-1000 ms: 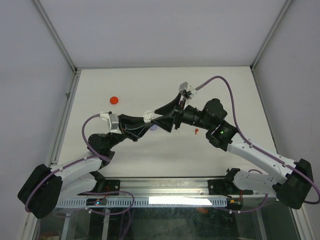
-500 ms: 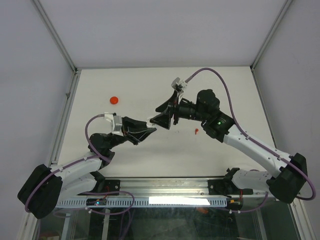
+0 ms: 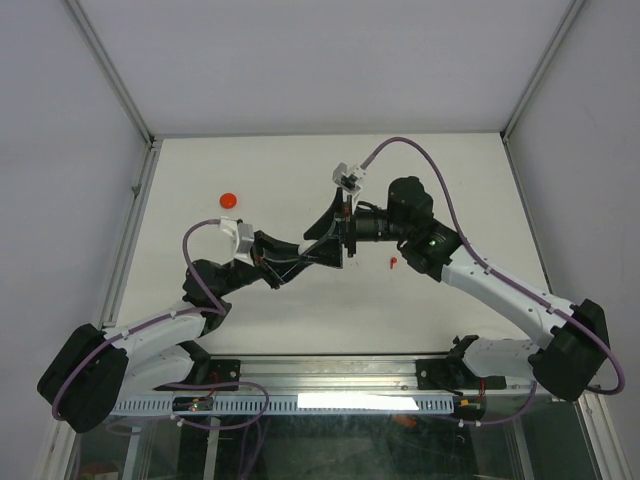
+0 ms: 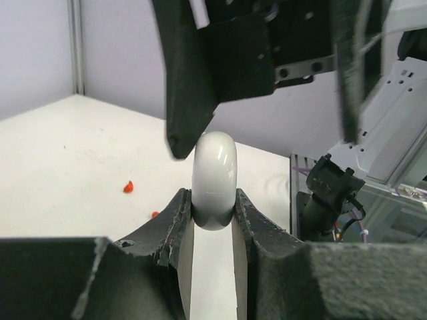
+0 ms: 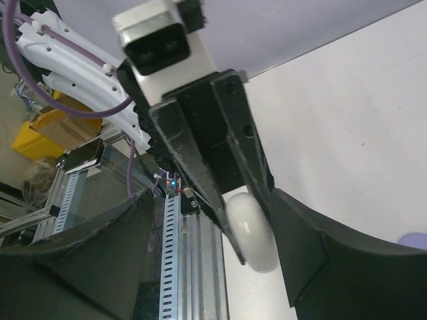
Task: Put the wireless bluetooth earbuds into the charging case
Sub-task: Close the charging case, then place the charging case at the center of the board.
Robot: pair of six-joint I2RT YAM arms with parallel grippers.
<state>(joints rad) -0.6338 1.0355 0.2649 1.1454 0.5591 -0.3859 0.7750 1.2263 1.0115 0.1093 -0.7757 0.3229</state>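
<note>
Overhead, the left gripper [image 3: 300, 263] and the right gripper [image 3: 322, 244] are seen meeting tip to tip, and a red earbud [image 3: 393, 263] is found lying on the table [image 3: 250, 160] just below the right gripper. From the left wrist, a white charging case [image 4: 214, 175] is seen clamped between the left fingers [image 4: 170, 227], its rounded end standing past them. From the right wrist, the right jaws are shown spread wide around the case; contact cannot be told.

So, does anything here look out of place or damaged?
Nothing looks broken or spilled. One oddity: the case is pinched in the left gripper with no open lid showing, while a red earbud lies loose on the table, apart from it.
</note>
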